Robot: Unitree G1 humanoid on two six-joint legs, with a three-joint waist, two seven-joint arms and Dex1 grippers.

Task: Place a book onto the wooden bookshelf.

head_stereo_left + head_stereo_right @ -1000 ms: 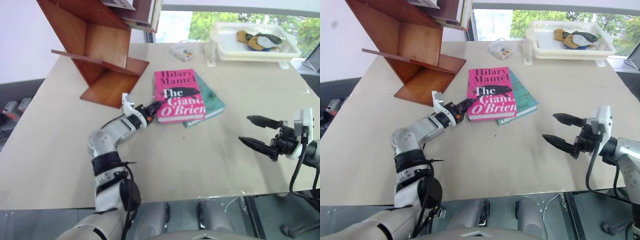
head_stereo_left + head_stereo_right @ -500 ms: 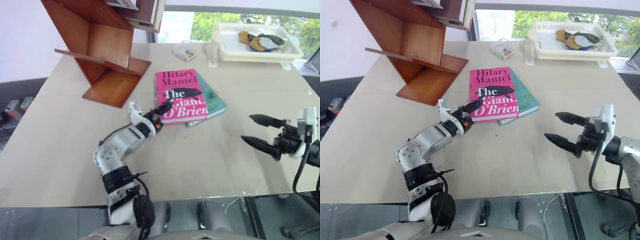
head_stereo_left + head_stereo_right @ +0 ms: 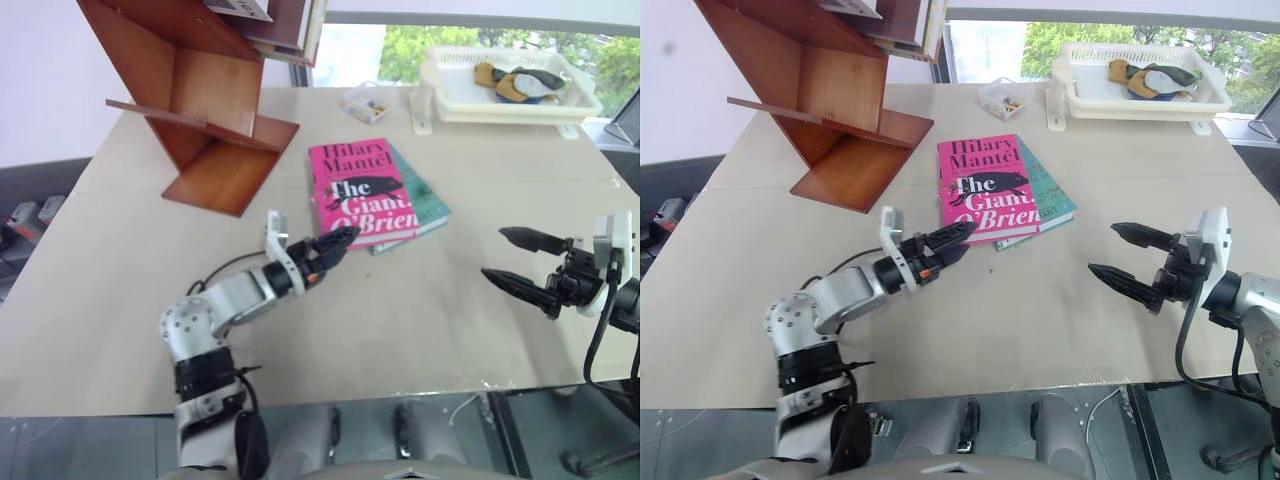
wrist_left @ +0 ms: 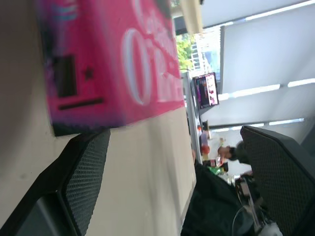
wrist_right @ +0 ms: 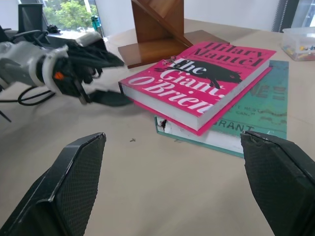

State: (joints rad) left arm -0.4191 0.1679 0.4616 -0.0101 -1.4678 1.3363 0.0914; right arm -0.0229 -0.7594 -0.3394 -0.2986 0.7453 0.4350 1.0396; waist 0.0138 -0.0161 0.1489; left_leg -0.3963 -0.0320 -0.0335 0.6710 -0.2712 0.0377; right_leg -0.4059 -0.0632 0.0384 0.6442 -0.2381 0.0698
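Book [image 3: 360, 189] flat on table [image 3: 120, 300], atop teal book [image 3: 425, 205], right of wooden bookshelf [image 3: 205, 110]. Left gripper [image 3: 335, 243] fingers spread wide at book's near corner, holding nothing. Right gripper [image 3: 512, 262] fingers apart, empty, well clear of book.

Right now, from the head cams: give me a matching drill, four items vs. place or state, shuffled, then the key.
Items:
1. pink book
2. teal book
3. left gripper
4. white basket tray

Place or state:
A. far right side of the table
B. open, at the pink book's near left corner, holding nothing
C. lying on the teal book
D. flat on the table, partly covered

Pairs: 1-C, 2-D, 3-B, 4-A
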